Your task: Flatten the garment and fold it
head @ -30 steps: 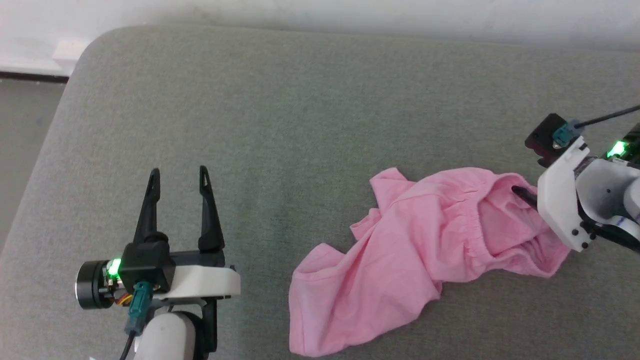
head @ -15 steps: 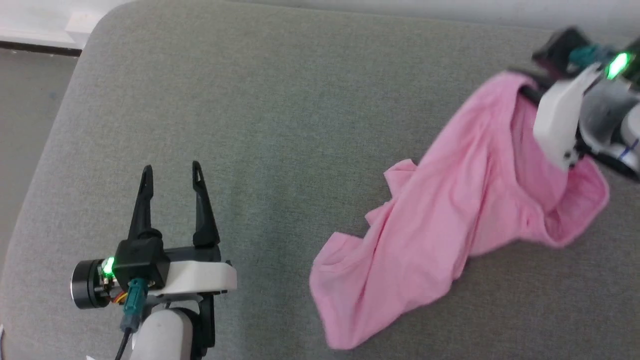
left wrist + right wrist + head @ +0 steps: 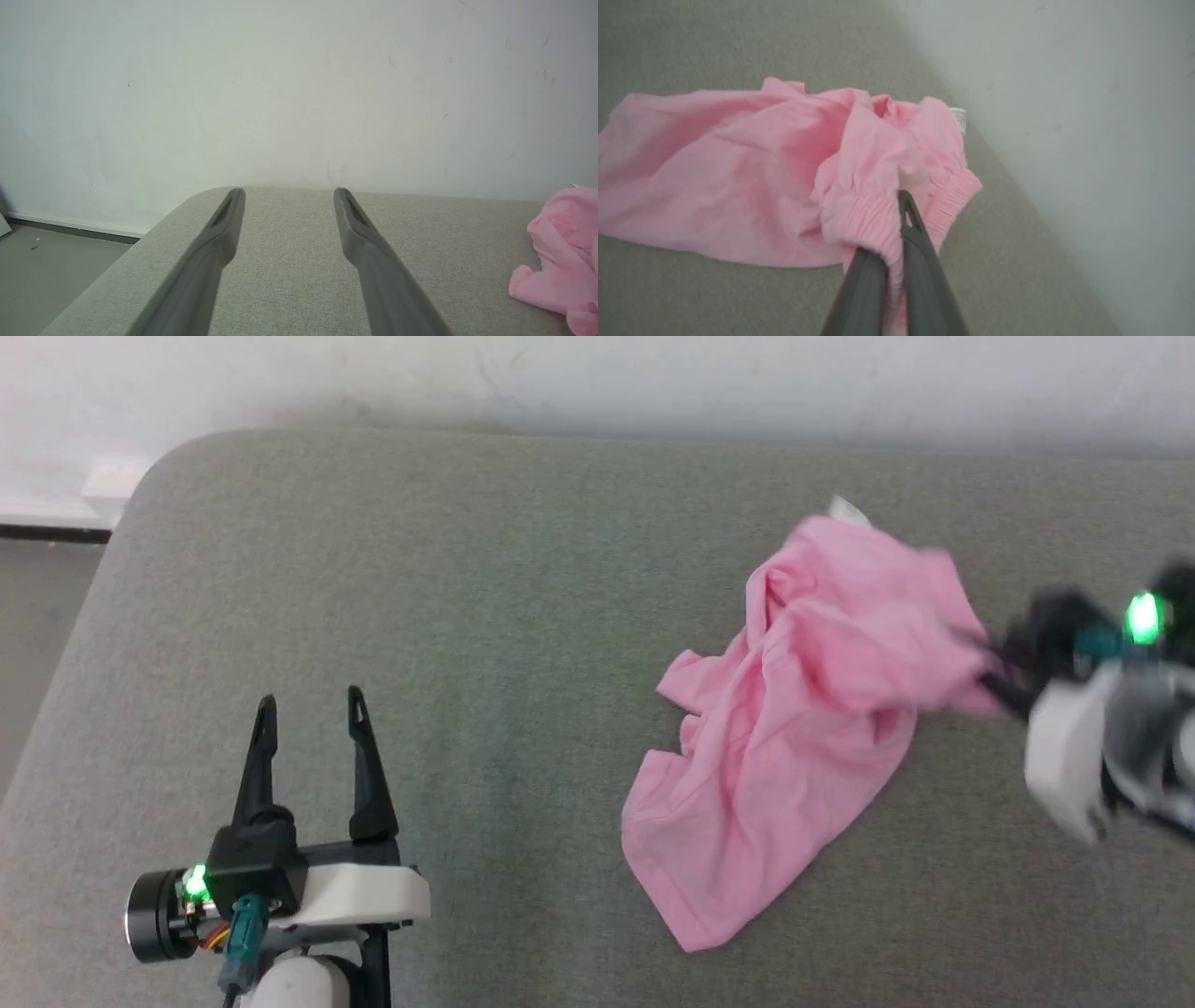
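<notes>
The right gripper (image 3: 900, 210) is seen closed on the garment (image 3: 738, 172). The gathered waistband (image 3: 859, 219) is pinched between its two fingers, and cloth is bunched over one fingertip. From this grip the rest of the garment is spread ahead of the gripper and to its left in the wrist view, and is laid crumpled on the grey cushion (image 3: 467, 616). A small white label (image 3: 958, 119) is shown at the garment's far edge, beyond the fingertips and close to the wall (image 3: 1064, 93). In the head view the right gripper is blurred and is set at the garment's right edge.

The left gripper (image 3: 308, 705) is held wide open, with nothing between its fingers. It is placed over bare cushion; the cushion is not touched. The garment is found well apart from it, to its right and somewhat ahead.
</notes>
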Robot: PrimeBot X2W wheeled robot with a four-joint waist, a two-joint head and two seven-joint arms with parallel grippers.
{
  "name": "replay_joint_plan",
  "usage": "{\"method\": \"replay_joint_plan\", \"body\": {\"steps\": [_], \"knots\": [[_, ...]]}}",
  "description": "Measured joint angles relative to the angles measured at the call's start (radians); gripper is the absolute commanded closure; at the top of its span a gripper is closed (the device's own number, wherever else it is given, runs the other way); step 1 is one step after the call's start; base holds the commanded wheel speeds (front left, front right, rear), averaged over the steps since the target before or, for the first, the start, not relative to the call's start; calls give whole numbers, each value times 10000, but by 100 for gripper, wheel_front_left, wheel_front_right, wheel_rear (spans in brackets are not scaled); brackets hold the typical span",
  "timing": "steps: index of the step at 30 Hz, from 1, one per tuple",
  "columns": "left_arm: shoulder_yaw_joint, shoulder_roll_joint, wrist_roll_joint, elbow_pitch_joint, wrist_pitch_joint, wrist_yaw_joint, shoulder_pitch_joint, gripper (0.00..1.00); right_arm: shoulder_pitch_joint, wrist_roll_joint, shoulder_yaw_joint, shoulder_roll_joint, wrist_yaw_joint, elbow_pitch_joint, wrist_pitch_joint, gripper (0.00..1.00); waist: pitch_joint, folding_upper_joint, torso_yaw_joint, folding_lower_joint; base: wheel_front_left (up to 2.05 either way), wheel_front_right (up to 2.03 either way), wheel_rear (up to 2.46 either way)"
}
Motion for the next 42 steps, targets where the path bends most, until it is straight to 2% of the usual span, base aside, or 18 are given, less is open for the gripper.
{"method": "replay_joint_plan", "body": {"steps": [5, 10, 13, 14, 15, 20, 24, 29, 34, 37, 42], "knots": [[36, -2, 15, -13, 0, -94, 94, 0, 2373, -174, 150, -855, 0, 251, 69, 100, -183, 0, -423, -1, 0, 0, 0], [38, -2, 46, -15, 0, -115, 91, 0, 4171, 35, -182, -792, 0, 1022, -209, 100, -235, 0, -687, -1, 0, 0, 0], [33, -4, 90, 2, 0, -190, 94, 0, 4697, 127, -675, -523, -4, 1365, -591, 100, -278, 0, -783, 0, 0, 0, 0], [35, -4, 92, 12, 0, -192, 97, 0, 4827, 127, -869, -441, -4, 1442, -738, 62, -308, 0, -808, 0, 0, 0, 0], [44, 0, 92, 27, 0, -194, 100, 0, 4975, 117, -1114, -357, -2, 1507, -932, 0, -346, 0, -833, 1, 0, 0, 0], [130, 8, 104, 48, 0, -201, 269, 0, 5539, -546, -2964, -222, 0, 1252, -1724, 0, -609, 0, -968, 0, 0, 0, 0], [169, 15, 115, 10, 0, -199, 408, 0, 6067, -1244, -4826, -345, -2, 422, -1733, 0, -812, 0, -1123, 1, 0, 0, 0], [144, 21, 151, -31, 0, -199, 477, 0, 7011, -1806, -7264, -359, -2, -1068, -1080, 0, -978, 0, -1241, 0, 0, 0, 0], [151, 44, 151, -81, 0, -199, 486, 0, 7636, -1898, -8982, -349, -2, -2638, 86, 0, -928, 0, -1196, 1, 0, 0, 0], [136, 54, 203, -125, 0, -199, 485, 0, 7557, -1467, -9367, -376, -2, -3168, 1279, 0, -812, -1, -1193, 1, 0, 0, 0], [6, 59, 284, -171, 0, -199, 241, 0, 6535, 100, -8796, -347, 2, -2993, 3747, 0, -481, 0, -1116, 1, 0, 0, 0]]}}
